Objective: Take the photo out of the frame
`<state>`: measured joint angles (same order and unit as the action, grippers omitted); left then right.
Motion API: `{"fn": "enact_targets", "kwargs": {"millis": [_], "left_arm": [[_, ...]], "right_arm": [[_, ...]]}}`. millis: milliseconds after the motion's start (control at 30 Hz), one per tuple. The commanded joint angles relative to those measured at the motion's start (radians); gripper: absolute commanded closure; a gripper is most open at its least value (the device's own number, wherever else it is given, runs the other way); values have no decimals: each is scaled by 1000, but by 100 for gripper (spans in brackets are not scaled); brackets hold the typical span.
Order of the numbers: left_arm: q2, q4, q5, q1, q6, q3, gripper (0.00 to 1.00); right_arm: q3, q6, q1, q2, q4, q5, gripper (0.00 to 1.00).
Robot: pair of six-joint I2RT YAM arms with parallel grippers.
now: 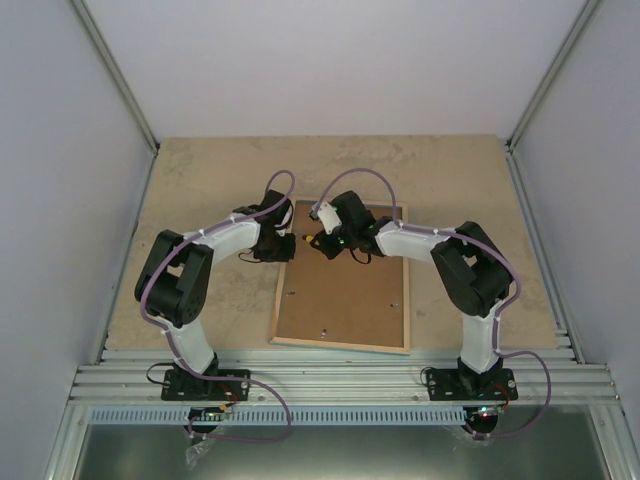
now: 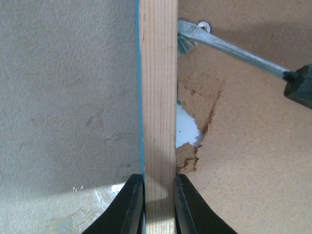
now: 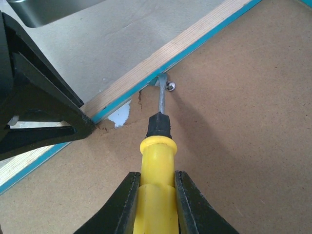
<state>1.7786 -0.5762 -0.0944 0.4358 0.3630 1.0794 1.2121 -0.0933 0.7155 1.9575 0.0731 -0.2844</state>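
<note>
Left fingers (image 2: 127, 209) are clamped on the pale wooden side rail of your thin turquoise-blue rectangular picture frame (image 2: 158, 97). It lies face down on the beige table (image 1: 200, 180), brown fibreboard back panel (image 1: 345, 300) up. Your right fingers (image 3: 124, 209) grip a yellow-handled screwdriver (image 3: 156, 161), its steel tip at a small metal tab (image 3: 162, 80) beside a torn patch (image 2: 187, 129) of the panel.

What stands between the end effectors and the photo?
The brown fibreboard back panel of the face-down turquoise wooden frame covers it; no photo shows. A metal clip at the frame's edge, at the yellow-handled screwdriver's tip, pins that panel.
</note>
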Motion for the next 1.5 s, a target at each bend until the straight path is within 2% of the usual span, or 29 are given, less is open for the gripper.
{"fn": "enact_targets", "kwargs": {"millis": [0, 667, 1467], "left_arm": [[29, -16, -21, 5, -6, 11, 88], [22, -17, 5, -2, -3, 12, 88], [-10, 1, -41, -2, -2, 2, 89]], "right_arm": [[5, 26, 4, 17, 122, -32, 100], [27, 36, 1, 7, 202, 18, 100], [200, 7, -1, 55, 300, 25, 100]]}}
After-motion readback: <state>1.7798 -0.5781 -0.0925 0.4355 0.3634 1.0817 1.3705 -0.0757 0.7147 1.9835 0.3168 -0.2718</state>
